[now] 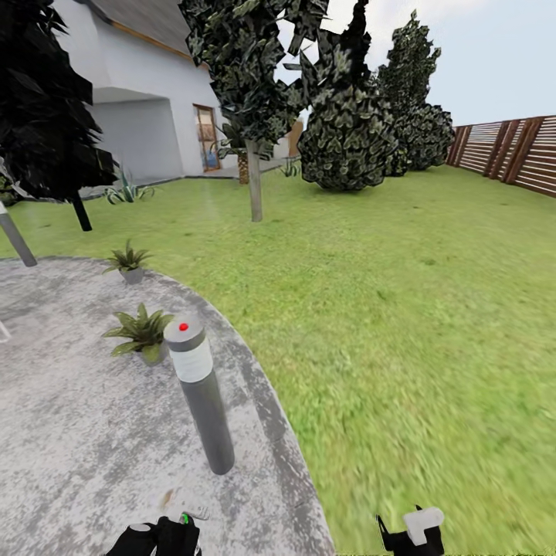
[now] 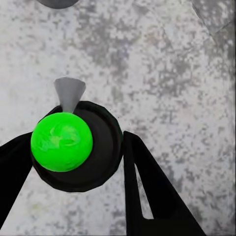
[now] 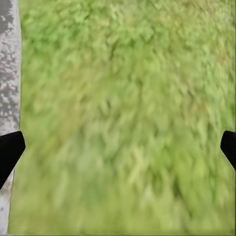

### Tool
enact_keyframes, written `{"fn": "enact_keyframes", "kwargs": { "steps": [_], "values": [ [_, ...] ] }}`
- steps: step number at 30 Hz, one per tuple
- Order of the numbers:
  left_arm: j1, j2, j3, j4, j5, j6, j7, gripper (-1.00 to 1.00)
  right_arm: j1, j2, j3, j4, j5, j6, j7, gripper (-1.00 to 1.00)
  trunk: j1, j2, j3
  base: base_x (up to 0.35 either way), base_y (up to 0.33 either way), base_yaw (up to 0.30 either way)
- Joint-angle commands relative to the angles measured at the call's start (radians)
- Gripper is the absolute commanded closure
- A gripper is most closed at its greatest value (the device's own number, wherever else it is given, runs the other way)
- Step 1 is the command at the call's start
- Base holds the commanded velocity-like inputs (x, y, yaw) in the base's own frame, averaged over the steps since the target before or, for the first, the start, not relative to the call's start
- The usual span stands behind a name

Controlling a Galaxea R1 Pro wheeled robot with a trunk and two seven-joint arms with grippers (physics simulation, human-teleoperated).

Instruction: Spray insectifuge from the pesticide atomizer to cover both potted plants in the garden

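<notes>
From the head view, the stone patio (image 1: 93, 432) is curving from 9 to 6 o'clock against open lawn (image 1: 401, 309), with a grey bollard lamp (image 1: 202, 394) standing beside the nearer of two potted plants (image 1: 141, 332) at 8 o'clock. In the left wrist view, the left gripper (image 2: 78, 162) is closing its fingers (image 2: 147, 191) around the pesticide atomizer (image 2: 73, 147) above the patio. In the right wrist view, the right gripper (image 3: 118, 147) is hanging with jaws spread wide over grass.
</notes>
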State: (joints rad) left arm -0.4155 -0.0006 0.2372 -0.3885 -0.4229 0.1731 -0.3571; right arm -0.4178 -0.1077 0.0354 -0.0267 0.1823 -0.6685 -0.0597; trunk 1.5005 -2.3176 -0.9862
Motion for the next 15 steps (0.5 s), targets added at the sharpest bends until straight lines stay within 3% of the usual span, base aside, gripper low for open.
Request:
{"fn": "enact_keyframes", "kwargs": {
  "steps": [1, 15],
  "values": [
    [0.0, -0.001, 0.008, -0.003, -0.005, 0.007, -0.008, 1.0, -0.001, 0.0, 0.003, 0.001, 0.006, -0.001, -0.006, -1.0, 0.0, 0.0, -0.001, 0.0, -0.276, 0.0],
    [0.0, -0.001, 0.008, -0.002, -0.005, 0.006, -0.008, 1.0, 0.0, 0.0, 0.003, 0.001, 0.006, -0.001, -0.006, -1.0, 0.0, 0.0, -0.001, 0.047, -0.276, 0.0]
  ]
}}
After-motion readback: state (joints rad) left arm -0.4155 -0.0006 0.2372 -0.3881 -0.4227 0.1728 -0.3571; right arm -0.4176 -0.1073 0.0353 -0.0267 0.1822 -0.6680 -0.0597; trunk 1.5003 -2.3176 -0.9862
